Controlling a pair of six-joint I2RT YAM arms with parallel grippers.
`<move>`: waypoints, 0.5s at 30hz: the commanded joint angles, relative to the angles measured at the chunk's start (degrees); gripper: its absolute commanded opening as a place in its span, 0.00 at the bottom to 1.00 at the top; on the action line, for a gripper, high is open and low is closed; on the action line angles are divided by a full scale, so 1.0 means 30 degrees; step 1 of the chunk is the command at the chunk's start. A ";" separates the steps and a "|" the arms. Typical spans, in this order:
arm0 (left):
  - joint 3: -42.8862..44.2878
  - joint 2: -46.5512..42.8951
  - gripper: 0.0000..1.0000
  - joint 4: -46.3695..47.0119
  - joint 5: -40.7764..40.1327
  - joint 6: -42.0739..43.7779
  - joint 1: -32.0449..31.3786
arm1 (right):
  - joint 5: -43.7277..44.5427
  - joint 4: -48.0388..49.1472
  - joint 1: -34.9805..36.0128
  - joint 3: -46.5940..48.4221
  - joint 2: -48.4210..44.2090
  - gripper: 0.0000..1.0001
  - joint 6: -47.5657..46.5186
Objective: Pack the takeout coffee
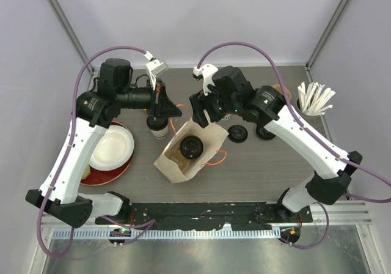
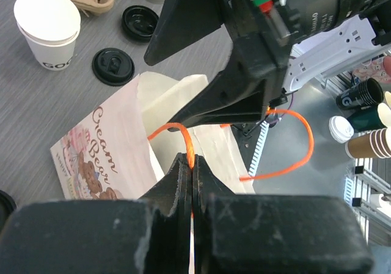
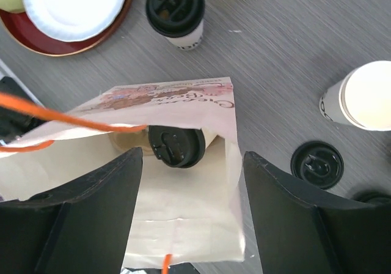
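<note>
Plates: a white plate (image 1: pixel 113 147) sits on a red plate (image 1: pixel 116 174) at the near left of the desk (image 1: pixel 263 170)
Bag (image 1: pixel 177 165): paper, standing open mid-desk, printed side facing left
First cup (image 1: pixel 191 146): white with a black lid, upright inside the bag
Second cup (image 1: pixel 158 129): lidded, on the desk just beside the bag's far-left corner, outside it
Loose lids (image 1: pixel 237 133): two black ones lying right of the bag
Left tool (image 2: pixel 192 164): jaws pressed together on the bag's orange handle (image 2: pixel 183 132)
Right tool (image 3: pixel 190 161): jaws wide apart astride the bag's far rim, beyond the first cup, gripping nothing
Open cup (image 3: pixel 363 96): unlidded, beyond the lids
</note>
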 commanded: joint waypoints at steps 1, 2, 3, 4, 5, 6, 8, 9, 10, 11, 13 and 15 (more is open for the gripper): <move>-0.0966 -0.0563 0.00 0.2041 0.0251 -0.0744 0.0319 | 0.1110 -0.2494 -0.0275 0.1930 0.1562 0.73 0.0696; -0.1145 -0.0621 0.00 0.2333 0.0017 -0.0862 0.0436 | 0.1110 -0.2761 -0.0362 0.2138 0.1857 0.72 0.0812; -0.1262 -0.0592 0.00 0.2423 -0.0304 -0.1095 0.0495 | 0.1023 -0.3083 -0.0450 0.2343 0.2092 0.72 0.0929; -0.1467 -0.0650 0.00 0.2511 -0.0481 -0.1068 0.0612 | 0.0964 -0.3434 -0.0480 0.2664 0.2443 0.72 0.1017; -0.1527 -0.0709 0.00 0.2570 -0.0657 -0.1097 0.0642 | 0.0934 -0.3525 -0.0538 0.2725 0.2533 0.72 0.1047; -0.1614 -0.0767 0.00 0.2541 -0.0920 -0.1039 0.0613 | 0.0847 -0.3583 -0.0539 0.2784 0.2592 0.72 0.1163; -0.1615 -0.0826 0.03 0.2396 -0.1653 -0.0981 0.0642 | 0.0758 -0.3497 -0.0597 0.2756 0.2622 0.72 0.1193; -0.1557 -0.0827 0.13 0.2278 -0.1916 -0.0922 0.0642 | 0.0758 -0.3438 -0.0626 0.2755 0.2622 0.72 0.1252; -0.1499 -0.0856 0.18 0.2161 -0.2325 -0.0835 0.0642 | 0.0729 -0.3380 -0.0627 0.2755 0.2593 0.72 0.1340; -0.1440 -0.0885 0.24 0.2102 -0.2503 -0.0776 0.0671 | 0.0642 -0.3292 -0.0656 0.2726 0.2651 0.72 0.1340; -0.1206 -0.0914 0.47 0.1926 -0.2796 -0.0513 0.0672 | 0.0525 -0.3262 -0.0685 0.2813 0.2651 0.72 0.1340; -0.0710 -0.0944 0.68 0.1781 -0.3586 -0.0337 0.0642 | 0.0408 -0.3204 -0.0714 0.2901 0.2710 0.72 0.1311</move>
